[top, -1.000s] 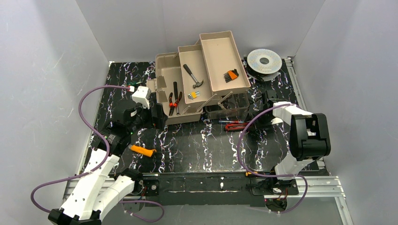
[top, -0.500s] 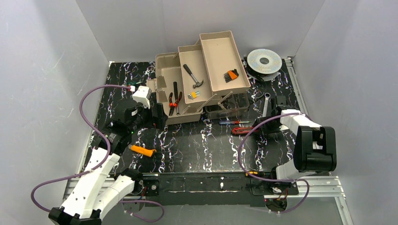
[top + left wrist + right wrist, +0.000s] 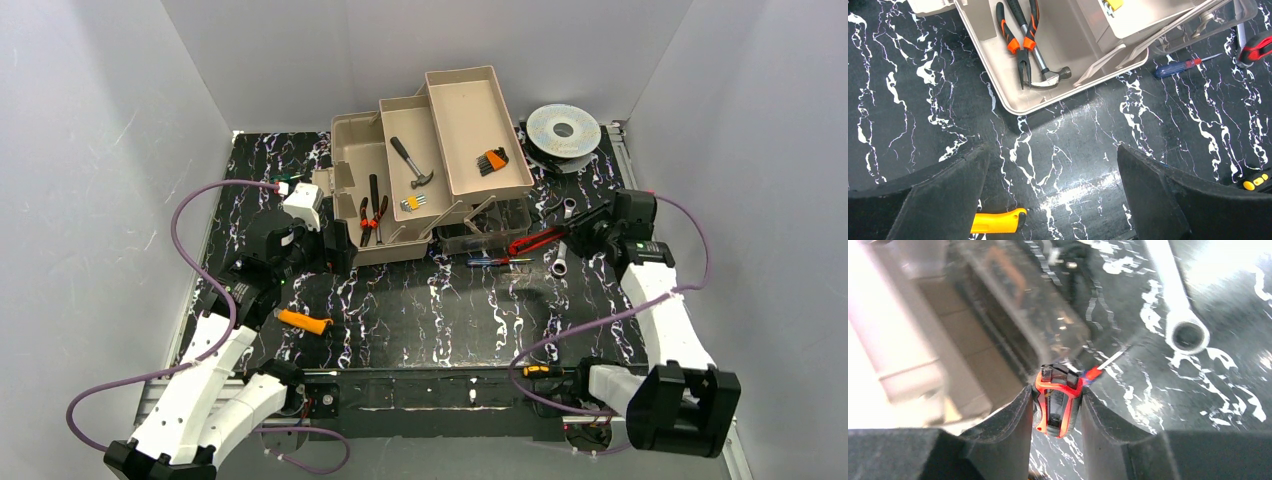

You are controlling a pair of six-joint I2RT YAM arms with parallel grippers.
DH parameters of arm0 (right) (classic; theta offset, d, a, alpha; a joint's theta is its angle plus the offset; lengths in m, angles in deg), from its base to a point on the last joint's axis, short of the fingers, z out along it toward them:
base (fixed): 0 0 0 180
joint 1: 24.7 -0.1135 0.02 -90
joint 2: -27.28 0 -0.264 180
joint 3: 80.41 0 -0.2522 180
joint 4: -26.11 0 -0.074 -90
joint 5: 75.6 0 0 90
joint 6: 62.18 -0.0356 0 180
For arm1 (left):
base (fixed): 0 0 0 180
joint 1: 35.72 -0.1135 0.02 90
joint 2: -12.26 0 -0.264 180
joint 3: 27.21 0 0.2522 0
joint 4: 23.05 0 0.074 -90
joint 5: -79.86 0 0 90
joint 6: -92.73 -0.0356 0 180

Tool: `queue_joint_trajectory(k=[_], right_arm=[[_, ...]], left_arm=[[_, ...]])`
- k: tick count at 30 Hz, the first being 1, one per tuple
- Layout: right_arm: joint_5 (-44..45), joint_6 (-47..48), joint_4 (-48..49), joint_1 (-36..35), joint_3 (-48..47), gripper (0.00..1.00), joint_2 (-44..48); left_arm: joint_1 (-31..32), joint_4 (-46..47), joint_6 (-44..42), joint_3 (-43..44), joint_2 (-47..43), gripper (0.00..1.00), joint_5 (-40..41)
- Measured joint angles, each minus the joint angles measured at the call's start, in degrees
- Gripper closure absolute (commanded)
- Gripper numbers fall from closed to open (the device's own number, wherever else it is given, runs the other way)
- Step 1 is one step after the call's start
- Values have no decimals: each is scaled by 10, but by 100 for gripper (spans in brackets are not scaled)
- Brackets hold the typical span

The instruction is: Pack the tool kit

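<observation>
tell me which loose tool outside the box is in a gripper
The red-and-black tool, held in the right gripper. The blue-handled screwdriver, silver wrench and orange-handled tool lie on the table.

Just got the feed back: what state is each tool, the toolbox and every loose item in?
toolbox: open, trays folded out
left tool: open, empty
right tool: shut on red knife
red knife: held above mat
screwdriver: loose on mat
silver wrench: loose on mat
orange-handled implement: loose on mat
hammer: stowed in tray
hex keys: stowed in tray
pliers: stowed in toolbox base
</observation>
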Motion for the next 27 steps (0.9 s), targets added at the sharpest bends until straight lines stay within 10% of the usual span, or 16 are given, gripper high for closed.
queue_joint_trajectory(k=[13,27], right_arm=[[-150,155,68,-1,-184,99,72],[-81,304,60,-153,-518,99,-207]], left_arm=[[-1,0,0,0,0,0,0],[-4,0,0,0,9,0,0]])
